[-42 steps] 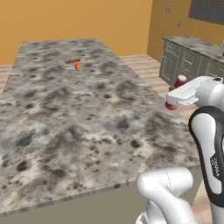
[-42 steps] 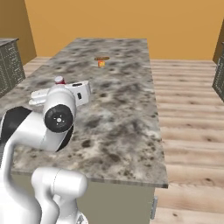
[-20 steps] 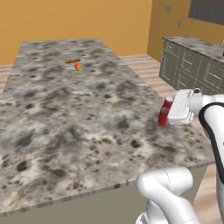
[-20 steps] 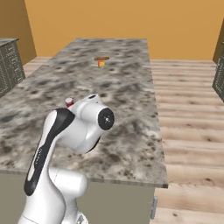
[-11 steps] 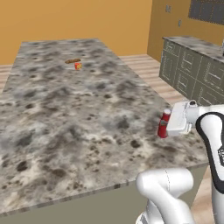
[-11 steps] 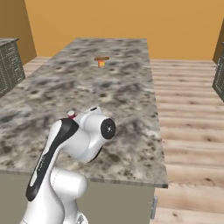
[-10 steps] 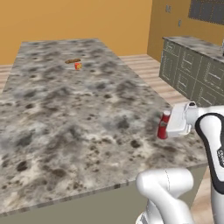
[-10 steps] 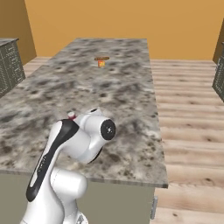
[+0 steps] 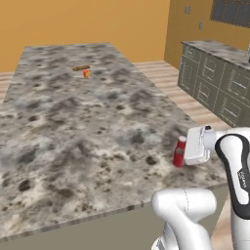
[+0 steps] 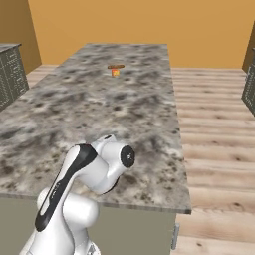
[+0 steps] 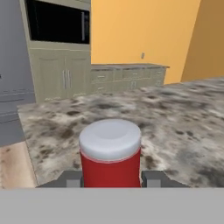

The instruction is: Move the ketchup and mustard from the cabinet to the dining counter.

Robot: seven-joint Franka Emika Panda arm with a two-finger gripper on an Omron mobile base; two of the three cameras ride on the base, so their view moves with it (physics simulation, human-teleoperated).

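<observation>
Best to set the ketchup (image 9: 179,152) fully down and upright on the dining counter (image 9: 88,122), a little in from the near right edge, before letting go. Gripper (image 9: 188,148) jaws narrowed and clamped on either side of the red bottle, fingertips (image 11: 72,179) flanking it below the white cap.

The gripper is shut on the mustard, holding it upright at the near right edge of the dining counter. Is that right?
Not quite: it is the ketchup, a red bottle with a white cap, as the hand view shows. The rest stands: the gripper is shut on it, upright at the near right edge of the dining counter.
</observation>
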